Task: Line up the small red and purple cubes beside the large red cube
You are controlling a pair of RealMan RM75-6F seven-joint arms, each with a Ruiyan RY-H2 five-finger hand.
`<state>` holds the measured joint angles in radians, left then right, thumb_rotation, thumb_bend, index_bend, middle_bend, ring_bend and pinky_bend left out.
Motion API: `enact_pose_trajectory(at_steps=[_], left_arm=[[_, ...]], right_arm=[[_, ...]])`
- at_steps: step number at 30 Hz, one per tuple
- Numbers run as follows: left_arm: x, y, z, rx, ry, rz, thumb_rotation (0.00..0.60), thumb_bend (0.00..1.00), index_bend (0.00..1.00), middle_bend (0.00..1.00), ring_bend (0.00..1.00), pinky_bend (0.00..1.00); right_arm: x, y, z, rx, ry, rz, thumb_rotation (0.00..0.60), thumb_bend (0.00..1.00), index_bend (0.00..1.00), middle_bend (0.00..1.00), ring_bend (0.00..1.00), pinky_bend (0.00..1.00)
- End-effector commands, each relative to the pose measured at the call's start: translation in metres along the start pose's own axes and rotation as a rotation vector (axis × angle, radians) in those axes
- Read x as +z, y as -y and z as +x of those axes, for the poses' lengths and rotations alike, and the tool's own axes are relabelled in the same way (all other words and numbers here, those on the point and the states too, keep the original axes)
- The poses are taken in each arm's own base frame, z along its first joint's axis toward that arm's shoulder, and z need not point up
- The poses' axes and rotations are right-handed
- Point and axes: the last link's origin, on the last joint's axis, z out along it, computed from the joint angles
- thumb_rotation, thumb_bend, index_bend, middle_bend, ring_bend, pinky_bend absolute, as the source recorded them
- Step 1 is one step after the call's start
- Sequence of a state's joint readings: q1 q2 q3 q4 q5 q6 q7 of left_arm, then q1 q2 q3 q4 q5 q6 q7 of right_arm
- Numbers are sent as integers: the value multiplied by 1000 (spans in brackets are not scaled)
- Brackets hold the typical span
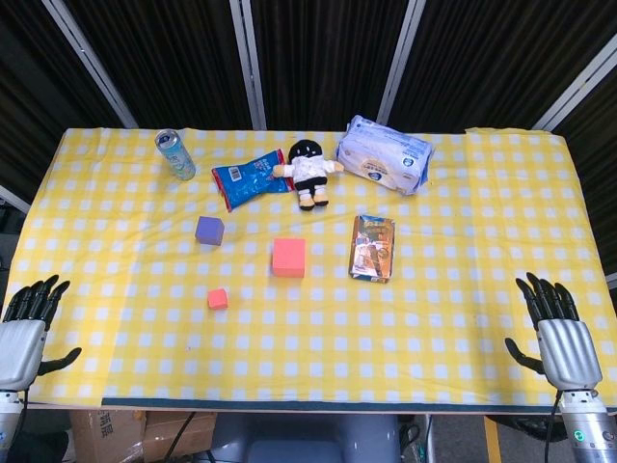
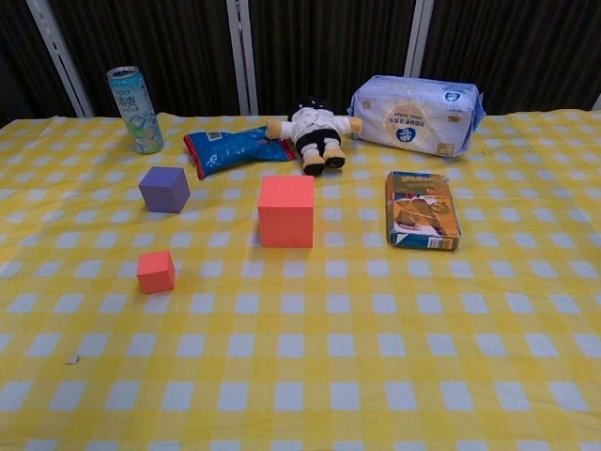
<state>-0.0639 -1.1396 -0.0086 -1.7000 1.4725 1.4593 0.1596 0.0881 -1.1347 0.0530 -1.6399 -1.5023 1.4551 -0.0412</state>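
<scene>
Left hand (image 1: 24, 333) and right hand (image 1: 557, 333): fingers spread, empty, at table's (image 1: 463, 318) front corners; three cubes untouched mid-surface.

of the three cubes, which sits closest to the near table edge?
The small red cube: it lies nearer the front edge than the large red cube and the purple cube, left of both hands' midline.
</scene>
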Motion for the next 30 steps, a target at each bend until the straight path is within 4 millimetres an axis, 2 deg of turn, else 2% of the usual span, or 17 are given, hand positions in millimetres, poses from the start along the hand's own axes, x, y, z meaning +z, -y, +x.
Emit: enact_pose_trajectory(at_steps=[1, 13, 19, 23, 26, 27, 30], left_arm=[[0, 0, 0, 1, 0, -1, 600, 194, 0, 0, 0, 0], [0, 1, 0, 6, 4, -1, 600, 194, 0, 0, 0, 0], [9, -3, 1, -4, 11, -5, 600, 194, 0, 0, 0, 0], [25, -10, 8, -21, 1, -19, 600, 194, 0, 0, 0, 0], [48, -21, 18, -5, -21, -46, 600, 194, 0, 0, 0, 0], [65, -30, 22, 7, -25, -58, 600, 194, 0, 0, 0, 0], [99, -51, 25, -5, 11, -57, 600, 194, 4, 0, 0, 0]], right_arm=[[0, 0, 1, -1, 0, 0, 600, 344, 0, 0, 0, 0], [-1, 0, 0, -3, 0, 2, 600, 345, 0, 0, 0, 0], [-2, -1, 0, 5, 1, -6, 600, 344, 0, 0, 0, 0], [-4, 0, -1, 9, 8, 0, 600, 345, 0, 0, 0, 0], [-3, 1, -1, 19, 15, 2, 600, 345, 0, 0, 0, 0], [-3, 2, -1, 25, 21, 1, 600, 345, 0, 0, 0, 0], [-2, 2, -2, 35, 35, 2, 600, 345, 0, 0, 0, 0]])
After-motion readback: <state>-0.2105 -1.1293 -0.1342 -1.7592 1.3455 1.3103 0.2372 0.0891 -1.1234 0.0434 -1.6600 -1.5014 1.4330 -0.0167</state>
